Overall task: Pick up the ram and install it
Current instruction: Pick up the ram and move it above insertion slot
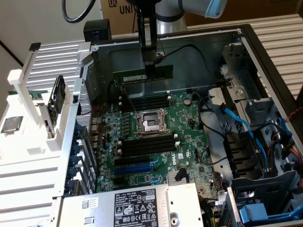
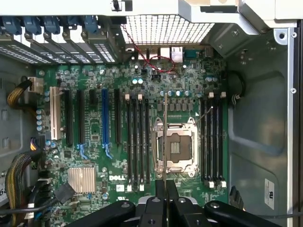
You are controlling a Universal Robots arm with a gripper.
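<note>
There is 1 ram point(image 1: 132, 77), 1 processor socket point(image 2: 176, 144), 8 black memory slots point(image 2: 135, 142) in 2 banks of 4, 1 blue expansion slot point(image 2: 104, 118), 1 white expansion slot point(image 2: 55, 113) and 1 silver heatsink point(image 2: 82, 179).

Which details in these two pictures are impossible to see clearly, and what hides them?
Exterior view: the print on the long thin green ram stick is too small to read, and the jaws cover its middle.
Wrist view: that stick is seen edge-on, so its chips and label face away.
Exterior view: the silver power supply box is cut off by the lower edge.
</note>
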